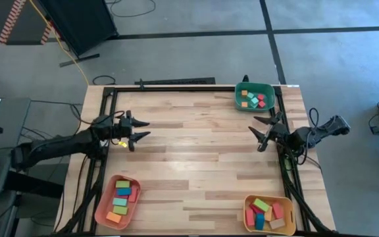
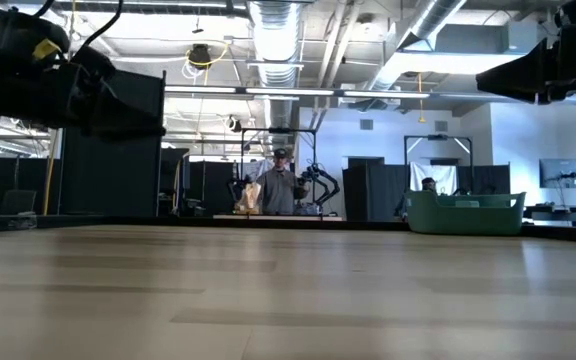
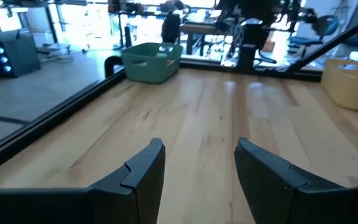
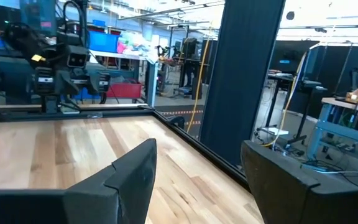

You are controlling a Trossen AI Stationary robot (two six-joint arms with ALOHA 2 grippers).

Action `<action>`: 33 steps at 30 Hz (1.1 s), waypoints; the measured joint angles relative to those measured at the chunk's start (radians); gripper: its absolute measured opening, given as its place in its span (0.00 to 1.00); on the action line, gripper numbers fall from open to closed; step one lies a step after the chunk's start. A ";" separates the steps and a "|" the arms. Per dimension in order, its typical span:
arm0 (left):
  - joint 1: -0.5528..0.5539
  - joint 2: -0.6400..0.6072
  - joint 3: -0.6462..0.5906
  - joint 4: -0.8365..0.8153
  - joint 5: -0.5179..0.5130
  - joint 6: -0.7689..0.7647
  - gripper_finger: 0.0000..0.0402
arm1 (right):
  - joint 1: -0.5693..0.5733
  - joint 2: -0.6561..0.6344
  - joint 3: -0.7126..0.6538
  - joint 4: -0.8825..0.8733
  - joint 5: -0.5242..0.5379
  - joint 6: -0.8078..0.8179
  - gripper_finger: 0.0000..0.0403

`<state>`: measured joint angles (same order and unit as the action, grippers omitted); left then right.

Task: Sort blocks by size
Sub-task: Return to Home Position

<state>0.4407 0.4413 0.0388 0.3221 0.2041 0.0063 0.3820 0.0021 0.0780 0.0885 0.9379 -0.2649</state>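
The blocks lie in three trays: small cubes in the green tray at the far right, longer bars in the salmon tray at the near left, mixed blocks in the yellow tray at the near right. My left gripper hovers open over the table's left side, pointing level toward the right, with nothing between its fingers. My right gripper hovers open at the right side, pointing toward the left, also holding nothing.
The bare wooden tabletop lies between the two grippers. A black frame rail runs along the far edge and both sides. In the low view a person stands in the room beyond the table.
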 joint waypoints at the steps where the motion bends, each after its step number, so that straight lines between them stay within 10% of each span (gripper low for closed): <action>1: 0.002 -0.023 0.000 -0.031 -0.007 0.000 0.46 | -0.006 0.000 0.000 0.000 0.000 0.000 0.66; 17: 0.005 -0.442 0.013 -0.375 -0.065 0.008 0.44 | -0.059 0.000 0.000 -0.004 0.006 0.015 0.66; 33: 0.005 -0.404 0.013 -0.387 -0.061 0.078 0.43 | -0.058 0.000 0.000 -0.251 0.083 0.292 0.66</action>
<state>0.4458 0.0372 0.0513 -0.0647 0.1434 0.0847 0.3237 0.0025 0.0784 -0.1622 1.0210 0.0269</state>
